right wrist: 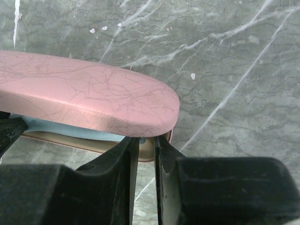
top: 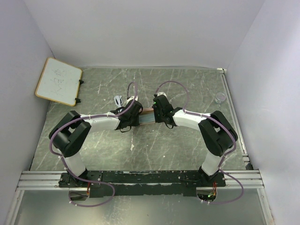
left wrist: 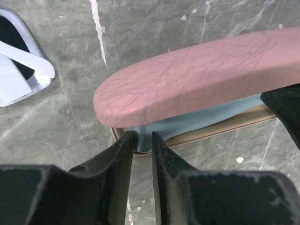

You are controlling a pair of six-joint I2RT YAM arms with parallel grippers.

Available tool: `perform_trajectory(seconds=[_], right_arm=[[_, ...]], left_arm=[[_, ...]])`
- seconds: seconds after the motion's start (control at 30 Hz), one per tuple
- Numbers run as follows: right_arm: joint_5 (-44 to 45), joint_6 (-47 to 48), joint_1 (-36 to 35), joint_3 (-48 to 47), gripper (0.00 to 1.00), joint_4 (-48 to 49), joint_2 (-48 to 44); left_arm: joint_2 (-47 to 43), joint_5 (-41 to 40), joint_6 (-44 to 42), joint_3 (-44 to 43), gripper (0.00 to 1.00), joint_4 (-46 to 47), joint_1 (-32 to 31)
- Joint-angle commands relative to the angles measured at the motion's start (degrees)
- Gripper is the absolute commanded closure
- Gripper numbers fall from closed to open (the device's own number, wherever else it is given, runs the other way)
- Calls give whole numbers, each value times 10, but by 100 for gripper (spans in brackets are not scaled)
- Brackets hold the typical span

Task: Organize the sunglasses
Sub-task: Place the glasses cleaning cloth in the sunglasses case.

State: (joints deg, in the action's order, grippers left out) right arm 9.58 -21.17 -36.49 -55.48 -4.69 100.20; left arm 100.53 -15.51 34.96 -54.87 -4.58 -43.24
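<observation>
Left gripper [left wrist: 143, 140]: fingers standing slightly apart at the pink case's [left wrist: 197, 79] end.
Right gripper [right wrist: 146, 139]: fingers standing narrowly apart at its other end.
Sunglasses [left wrist: 21, 63]: lying ahead-left of the left gripper, clear of its fingers.

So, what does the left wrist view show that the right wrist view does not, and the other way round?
Left wrist only: the sunglasses, lying on the table apart from the pink case; also one end of the case's lower rim. Right wrist only: the case's opposite end. Both: the case with its lid ajar, the blue cloth peeking out under the lid, and jaws standing a little apart.
</observation>
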Motion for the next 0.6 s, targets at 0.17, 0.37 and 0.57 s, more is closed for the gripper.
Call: perform_trajectory(seconds=[0.17, 0.37, 0.57], right_arm=[[15, -2, 1, 9, 80, -11, -25], [13, -4, 0, 8, 80, -10, -22], [12, -5, 0, 10, 80, -9, -21]], left_arm=[[-19, -25, -6, -3, 66, -25, -3], [-30, -26, -11, -2, 65, -23, -3], [-42, -29, -12, 2, 64, -21, -3]])
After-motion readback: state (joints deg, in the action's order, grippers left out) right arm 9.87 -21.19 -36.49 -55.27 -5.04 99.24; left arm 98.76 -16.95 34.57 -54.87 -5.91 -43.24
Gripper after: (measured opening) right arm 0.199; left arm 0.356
